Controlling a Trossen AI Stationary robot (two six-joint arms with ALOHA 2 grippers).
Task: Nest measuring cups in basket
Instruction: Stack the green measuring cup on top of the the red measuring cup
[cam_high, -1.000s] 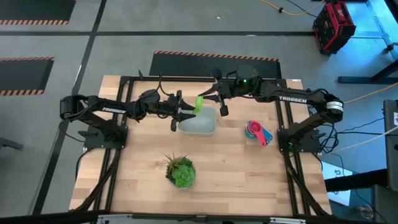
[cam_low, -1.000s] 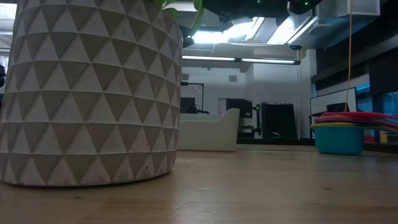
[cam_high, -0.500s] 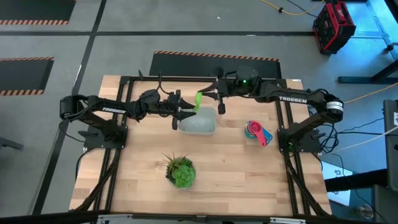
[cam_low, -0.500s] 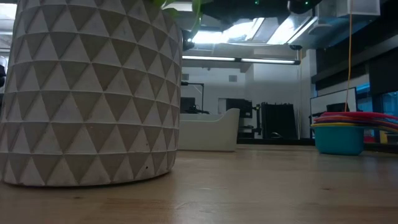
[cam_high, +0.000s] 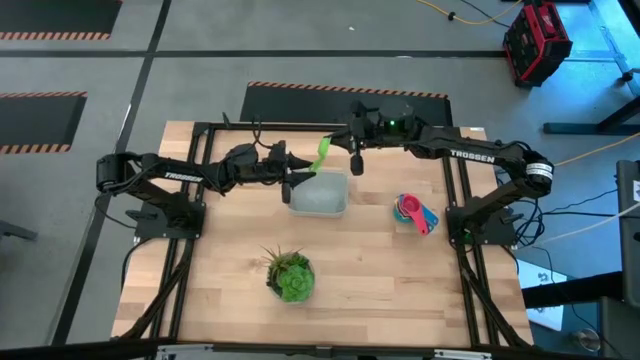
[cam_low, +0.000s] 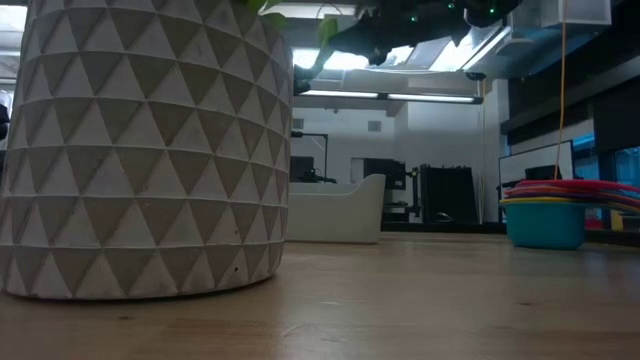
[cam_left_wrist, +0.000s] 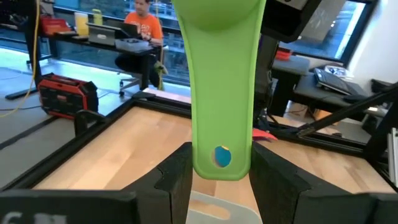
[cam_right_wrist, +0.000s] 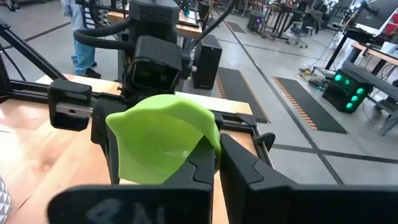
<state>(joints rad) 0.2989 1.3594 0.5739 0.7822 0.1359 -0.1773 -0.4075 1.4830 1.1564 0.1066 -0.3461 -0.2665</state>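
- The right hand (cam_high: 352, 160) is pinched shut on the bowl rim of the green measuring cup (cam_high: 322, 152), held up over the far edge of the basket (cam_high: 320, 194).
- The left hand (cam_high: 291, 183) sits at the basket's left side, fingers parted on either side of the cup's handle; I cannot tell if they touch it.
- Its wrist view shows the handle (cam_left_wrist: 221, 87) hanging between the fingers (cam_left_wrist: 175, 180); a person sits at a desk beyond.
- The right wrist view alone shows the cup's hollow (cam_right_wrist: 163, 144).
- From above, the remaining cups (cam_high: 414, 212) are stacked well to the right on the worktop (cam_high: 370, 270), with the plant (cam_high: 290, 274) nearer the front.
- The low view shows the pot (cam_low: 145, 150) and the stack (cam_low: 560, 212).
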